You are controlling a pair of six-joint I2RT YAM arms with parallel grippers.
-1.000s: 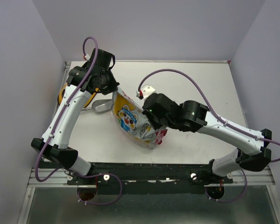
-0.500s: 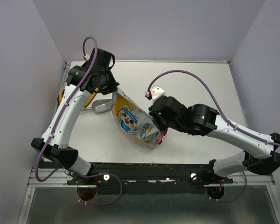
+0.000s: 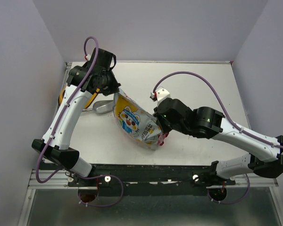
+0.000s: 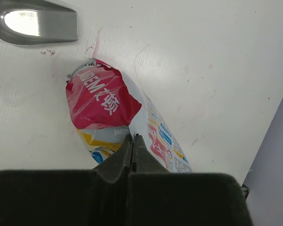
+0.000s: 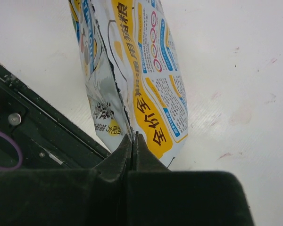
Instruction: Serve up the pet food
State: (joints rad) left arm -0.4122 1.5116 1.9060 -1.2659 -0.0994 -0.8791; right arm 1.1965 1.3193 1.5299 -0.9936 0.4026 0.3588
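Stretching slantwise over the worktop (image 3: pixel 203 84), the pet food pouch (image 3: pixel 134 121) runs lengthwise from far-left to near-right. Closed tight, the left fingers (image 4: pixel 127 146) pinch its far end, while the right fingers (image 5: pixel 127 146) pinch its near end.

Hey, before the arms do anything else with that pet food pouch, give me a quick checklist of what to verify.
1. left gripper shut on the pouch: ok.
2. right gripper shut on its other end: ok.
3. pouch opened: cannot tell.
4. scoop lying free on the table: ok.
5. yellow bowl clear to reach: not ok, the left arm covers most of it.
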